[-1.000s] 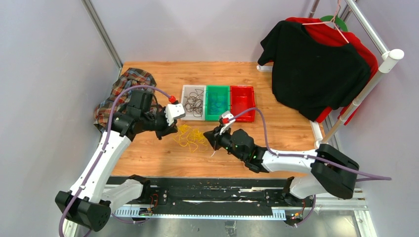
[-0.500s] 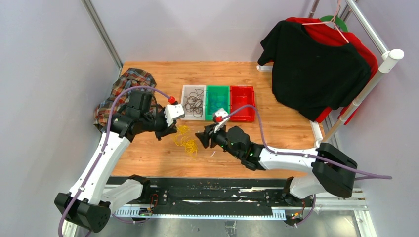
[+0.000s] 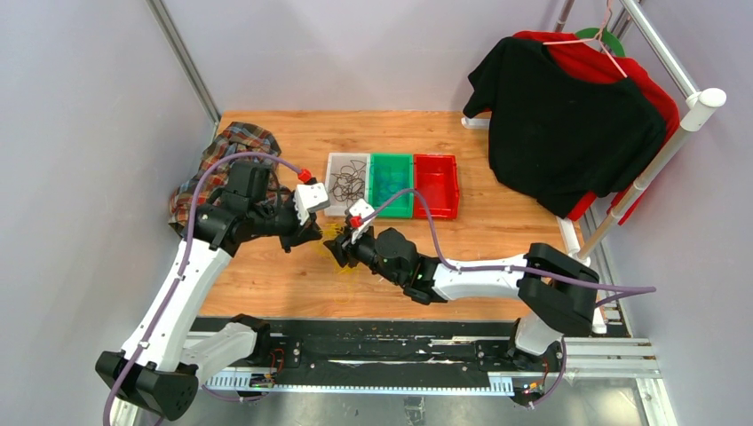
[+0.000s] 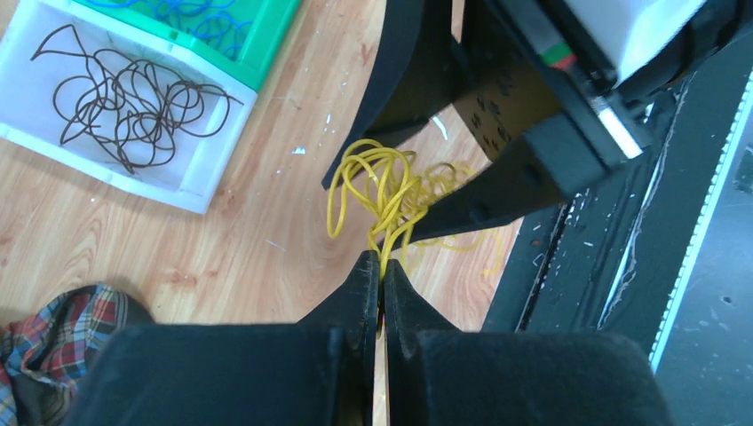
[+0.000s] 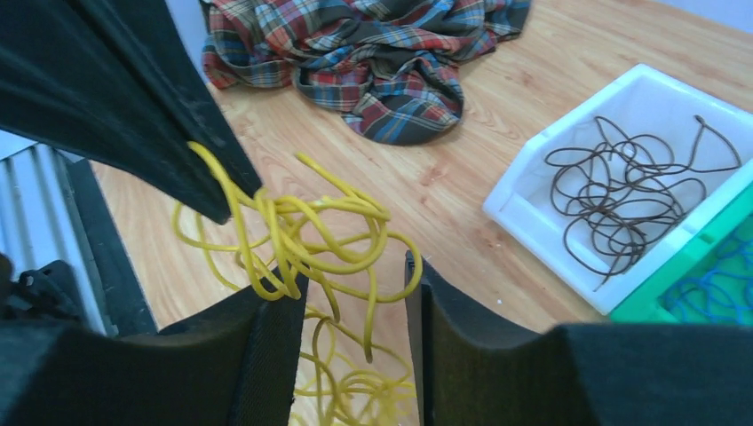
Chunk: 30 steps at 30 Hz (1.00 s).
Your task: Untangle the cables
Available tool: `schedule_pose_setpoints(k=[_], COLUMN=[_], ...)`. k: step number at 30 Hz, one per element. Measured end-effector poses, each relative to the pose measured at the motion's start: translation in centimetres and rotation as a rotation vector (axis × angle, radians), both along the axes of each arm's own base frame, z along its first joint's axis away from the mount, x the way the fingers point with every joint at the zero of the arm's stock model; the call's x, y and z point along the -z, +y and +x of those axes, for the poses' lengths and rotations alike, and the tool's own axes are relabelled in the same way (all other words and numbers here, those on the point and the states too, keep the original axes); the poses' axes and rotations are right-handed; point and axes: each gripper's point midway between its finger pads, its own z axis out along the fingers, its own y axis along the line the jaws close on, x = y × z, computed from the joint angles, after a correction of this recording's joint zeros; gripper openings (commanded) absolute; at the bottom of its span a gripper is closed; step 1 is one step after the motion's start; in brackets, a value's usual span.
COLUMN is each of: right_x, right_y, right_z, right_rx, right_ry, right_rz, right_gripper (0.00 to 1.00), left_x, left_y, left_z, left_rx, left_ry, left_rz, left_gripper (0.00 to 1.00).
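A crumpled plaid cloth (image 3: pixel 222 158) lies at the far left of the wooden table (image 3: pixel 497 231), behind the left arm. The left gripper (image 3: pixel 312 237) reaches in toward the middle of the table. The left wrist view shows its jaws clenched on a single strand that runs up into the yellow cables (image 4: pixel 382 191).

These yellow cables form a loose tangle of loops just in front of the bins, partly lifted off the wood and partly trailing on it. The tangle hangs between the two grippers, which nearly meet over it.

The right gripper (image 5: pixel 351 293) comes from the other side with its jaws parted. Several yellow loops pass through the gap and drape over one finger (image 5: pixel 266 346), and nothing is pinched.

Behind the tangle stands a row of three bins, side against side. The white bin (image 3: pixel 348 156) is on the left and holds a heap of dark brown cables (image 3: pixel 349 185). The green bin (image 3: pixel 392 156) is in the middle and holds blue cables (image 3: pixel 392 185). The red bin (image 3: pixel 436 191) is on the right.

At the far right a black shirt (image 3: pixel 568 133) hangs on a white rack, with a red garment (image 3: pixel 653 84) behind it
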Motion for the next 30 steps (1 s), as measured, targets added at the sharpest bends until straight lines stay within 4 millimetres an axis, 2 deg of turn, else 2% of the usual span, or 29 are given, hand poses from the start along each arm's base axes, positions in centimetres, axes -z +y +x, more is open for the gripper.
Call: schedule_pose_setpoints(k=[5,7,8,11,18,23,30], right_x=[0.3,0.5,0.6,0.3,-1.9,-2.9,-4.0], right_y=[-0.9,-2.0,-2.6,-4.7,-7.7,-9.2,-10.7], right_z=[0.9,1.5,1.8,2.6,3.6,3.6,2.8], right_rx=[0.057,0.089,0.102,0.148,0.204,0.211,0.188], right_ry=[-0.005,0.001,0.004,0.016,0.010,0.012,0.016], right_rz=[0.003,0.009,0.010,0.031,0.092,0.115,0.129], right_gripper=[0.16,0.04,0.01,0.01,0.01,0.01,0.01], left_x=[-0.6,-0.6,-0.7,-0.7,-0.7,-0.6,1.2], left_y=[-0.4,-0.4,-0.4,-0.4,-0.2,0.2,0.8], left_z=[-0.3,-0.4,-0.3,-0.3,-0.1,0.6,1.2], left_rx=[0.007,0.008,0.008,0.009,0.013,0.018,0.045], left_ry=[0.007,0.006,0.005,0.002,-0.025,-0.087,-0.134], left_rz=[-0.028,-0.029,-0.029,-0.028,-0.015,0.015,0.076], left_gripper=[0.00,0.00,0.00,0.00,0.00,0.00,0.01])
